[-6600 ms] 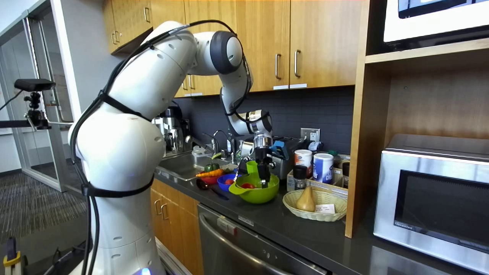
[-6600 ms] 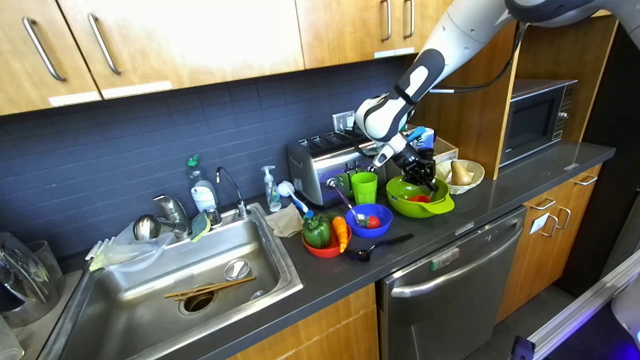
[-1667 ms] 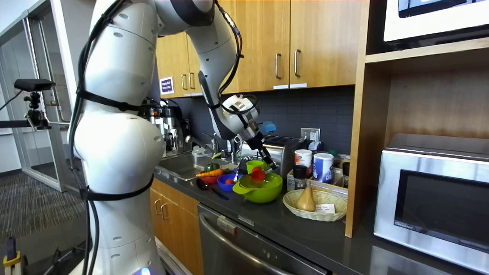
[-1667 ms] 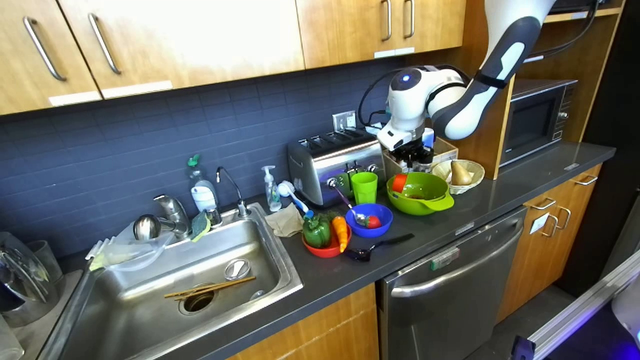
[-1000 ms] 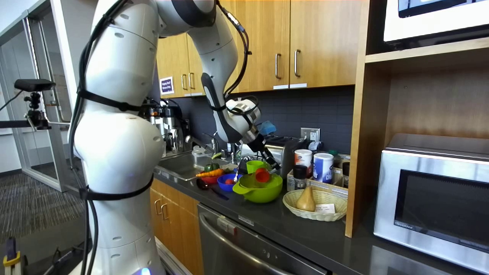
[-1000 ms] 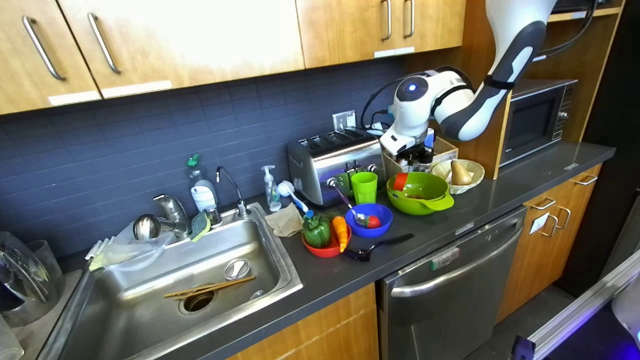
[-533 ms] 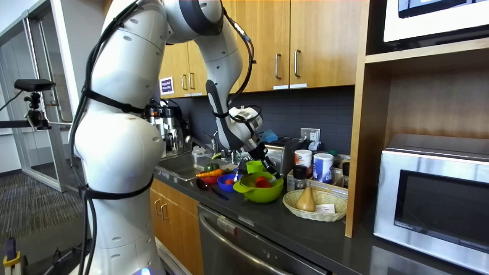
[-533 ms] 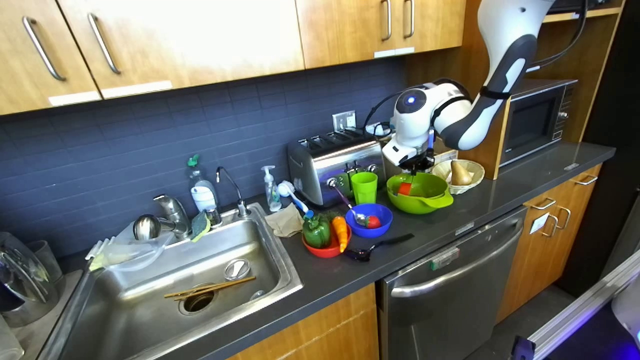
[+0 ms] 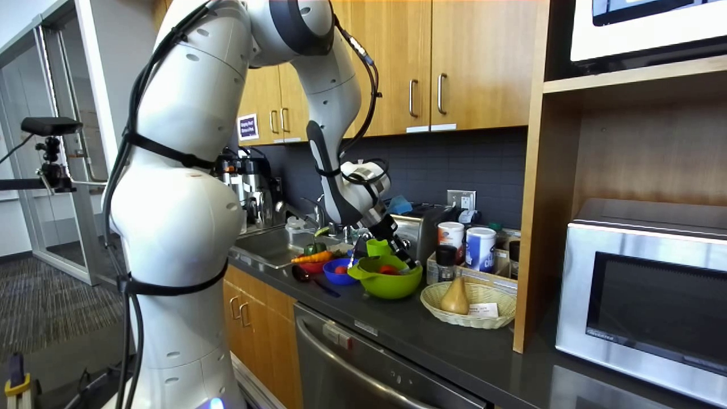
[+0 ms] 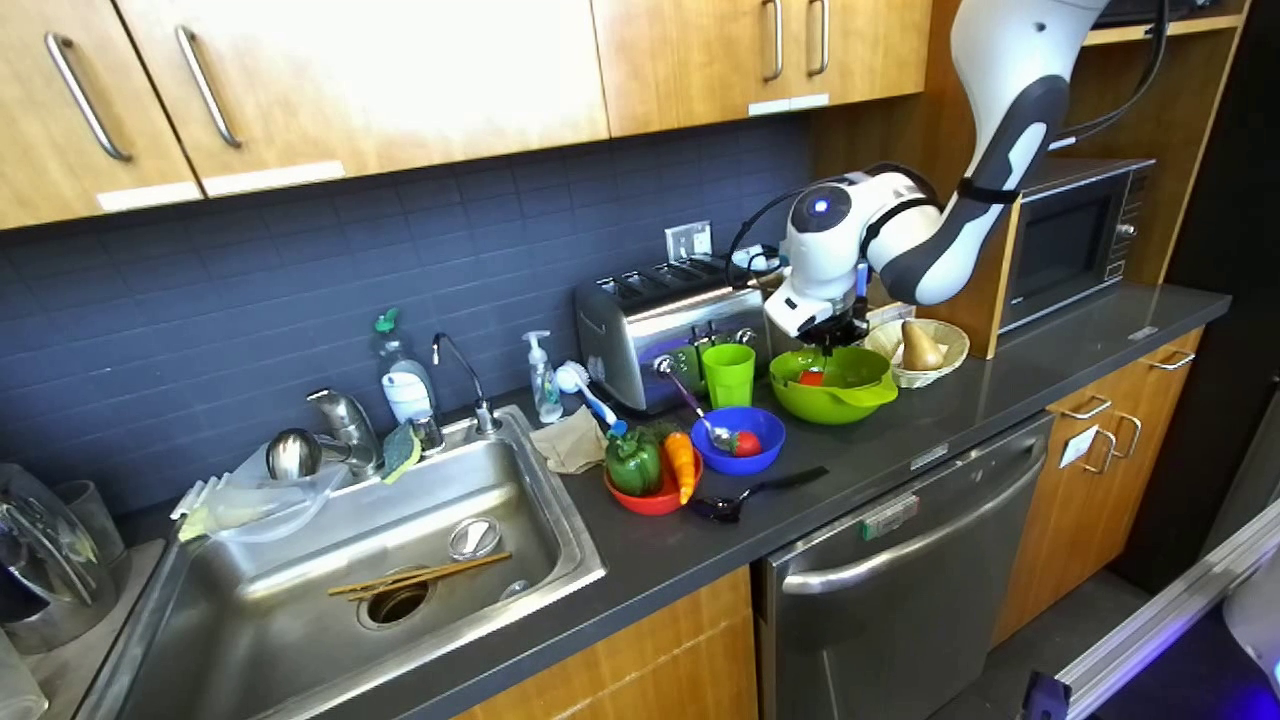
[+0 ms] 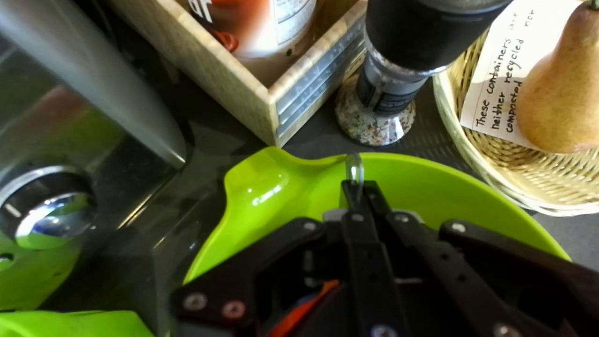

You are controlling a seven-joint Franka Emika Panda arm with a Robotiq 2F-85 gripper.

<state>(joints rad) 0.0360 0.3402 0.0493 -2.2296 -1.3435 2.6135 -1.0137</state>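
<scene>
In an exterior view the claw (image 9: 413, 263) clutches the red cup (image 9: 388, 269) inside the green bowl (image 9: 392, 288), in an exterior view the bowl stands near a tumbler (image 10: 728, 378), and in the wrist view the cup's handle (image 11: 354, 168) pokes past the claw.

Green bowl (image 9: 392, 288) is hiding bottom of red cup (image 9: 389, 269) in exterior view. In wrist view, gripper (image 11: 360, 187) is covering nearly all of red cup; edges are cutting off pear (image 11: 559, 103), can (image 11: 262, 28) and green cup (image 11: 70, 324). Can's small print is blurring. Top edge is cutting off arm (image 10: 1015, 60) in both exterior views.
</scene>
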